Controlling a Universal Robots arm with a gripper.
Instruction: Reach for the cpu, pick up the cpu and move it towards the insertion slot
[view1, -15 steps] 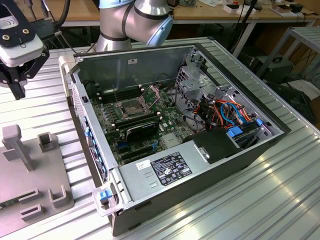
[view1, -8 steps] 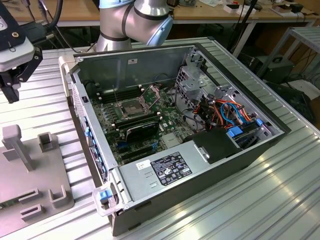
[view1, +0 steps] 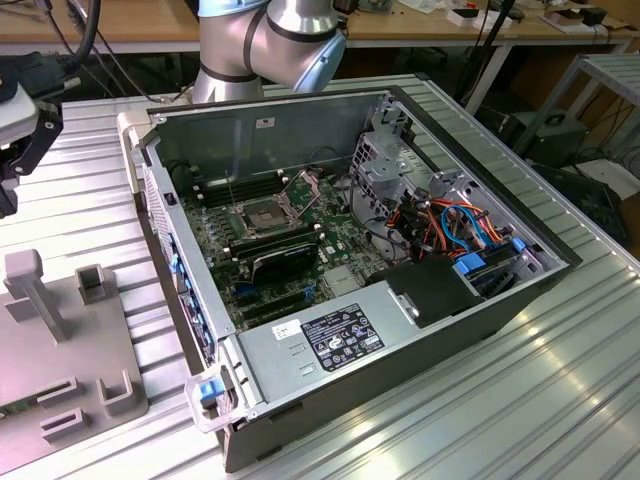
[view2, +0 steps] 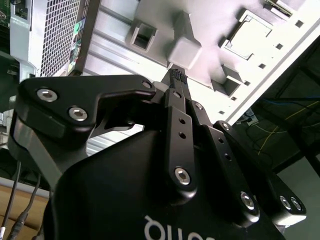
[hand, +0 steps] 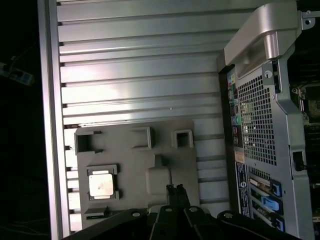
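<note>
The cpu (hand: 101, 183), a small pale silver square, lies in a recess of the grey fixture plate (hand: 130, 160) in the first wrist view. My gripper (hand: 174, 189) hovers over that plate with its fingers shut together and nothing between them, well apart from the cpu. In the second wrist view the closed fingertips (view2: 176, 76) point at a raised grey block (view2: 184, 50) on the plate. The insertion slot (view1: 258, 215), with its shiny frame open, sits on the motherboard inside the open computer case (view1: 470, 300). The gripper's black body (view1: 28, 140) shows at the exterior view's left edge.
The fixture plate (view1: 60, 350) carries a tall post (view1: 30, 290) and several raised brackets. The case's rear wall (hand: 255, 115) stands close beside the plate. A grey power supply (view1: 320, 345) and coloured cables (view1: 450, 225) fill the case's near and right parts. Ribbed metal table (view1: 500, 420) all around.
</note>
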